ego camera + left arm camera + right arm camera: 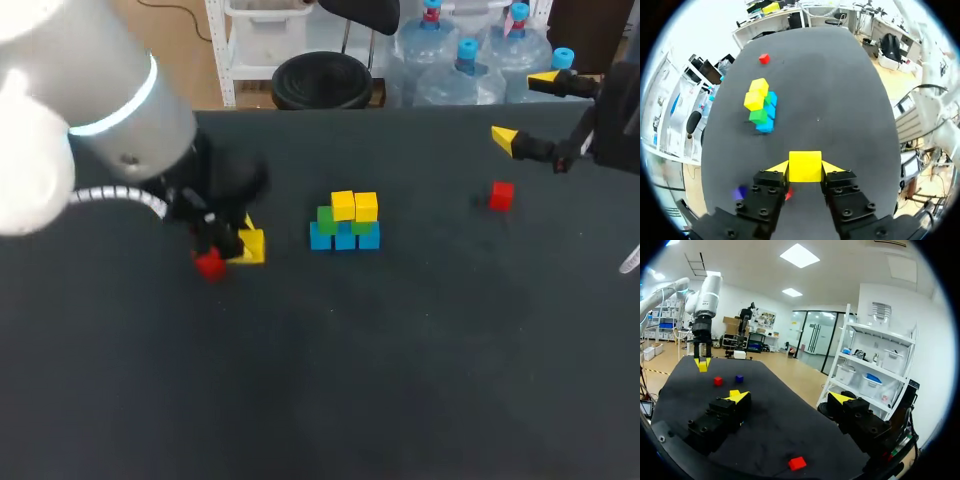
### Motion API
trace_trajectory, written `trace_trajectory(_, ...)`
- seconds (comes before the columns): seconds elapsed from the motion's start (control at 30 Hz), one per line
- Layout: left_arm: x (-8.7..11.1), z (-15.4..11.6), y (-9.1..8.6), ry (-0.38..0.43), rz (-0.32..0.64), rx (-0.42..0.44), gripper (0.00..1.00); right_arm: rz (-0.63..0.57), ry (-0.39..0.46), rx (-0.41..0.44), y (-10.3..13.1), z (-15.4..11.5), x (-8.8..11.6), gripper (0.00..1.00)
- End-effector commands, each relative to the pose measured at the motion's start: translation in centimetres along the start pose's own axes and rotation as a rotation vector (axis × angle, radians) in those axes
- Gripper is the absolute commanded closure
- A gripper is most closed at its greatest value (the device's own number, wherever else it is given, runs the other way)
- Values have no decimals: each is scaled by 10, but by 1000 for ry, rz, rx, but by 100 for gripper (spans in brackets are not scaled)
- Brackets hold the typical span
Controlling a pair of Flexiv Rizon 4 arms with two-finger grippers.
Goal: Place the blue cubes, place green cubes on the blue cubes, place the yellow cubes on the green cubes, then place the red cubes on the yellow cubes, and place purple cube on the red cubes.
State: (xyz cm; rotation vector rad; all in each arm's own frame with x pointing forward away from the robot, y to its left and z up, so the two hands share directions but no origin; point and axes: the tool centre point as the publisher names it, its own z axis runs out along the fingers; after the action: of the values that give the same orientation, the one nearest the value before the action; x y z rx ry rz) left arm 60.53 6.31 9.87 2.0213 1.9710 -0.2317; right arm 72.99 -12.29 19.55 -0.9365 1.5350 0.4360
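Note:
At the table's middle stands a stack: blue cubes (345,238) at the base, green cubes (328,219) on them, two yellow cubes (354,206) on top. My left gripper (235,241) is shut on a third yellow cube (805,166), left of the stack (760,107) and low over the table. A red cube (210,265) lies just below that gripper. Beside it lies a purple cube (740,192), hidden by the arm in the head view. A second red cube (501,196) lies at the right, near my right gripper (790,397), which is open and empty above the table's far right.
The dark table (400,360) carries only the cubes. My left arm's big white link (90,90) hangs over the table's far left corner.

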Motion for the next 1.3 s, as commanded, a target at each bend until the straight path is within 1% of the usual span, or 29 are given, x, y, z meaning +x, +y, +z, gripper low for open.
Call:
trace_trajectory(0.03,-21,1,24,-4,-32,78,100,0,0,0,0,-1,0,0)
trace_trajectory(0.13,-33,8,29,-9,-34,93,100,0,0,0,0,-1,0,0)
trace_trajectory(0.2,-40,12,28,7,-17,110,100,0,0,0,0,-1,0,0)
trace_trajectory(0.3,-47,19,28,5,-23,130,100,0,0,0,0,-1,0,0)
trace_trajectory(0.33,-47,20,29,3,-39,131,100,0,0,0,0,-1,0,0)
trace_trajectory(0.4,-48,22,29,16,-32,137,100,0,0,0,0,-1,0,0)
trace_trajectory(0.5,-48,25,34,16,-48,139,100,0,0,0,0,-1,0,0)
trace_trajectory(0.57,-46,26,40,14,-60,138,100,0,0,0,0,-1,0,0)
trace_trajectory(0.63,-41,26,48,32,-65,127,100,0,0,0,0,-1,0,0)
trace_trajectory(0.83,-43,30,64,-7,-105,119,100,0,0,0,0,-1,0,0)
trace_trajectory(0.93,-50,33,71,-65,-113,103,100,0,0,0,0,-1,0,0)
trace_trajectory(1.03,-58,36,76,-93,-111,93,100,0,0,0,0,-1,0,0)
trace_trajectory(1.13,-63,40,80,-109,-100,101,100,0,0,0,0,-1,0,0)
trace_trajectory(1.3,-65,46,86,-111,-97,111,100,0,0,0,0,-1,0,0)
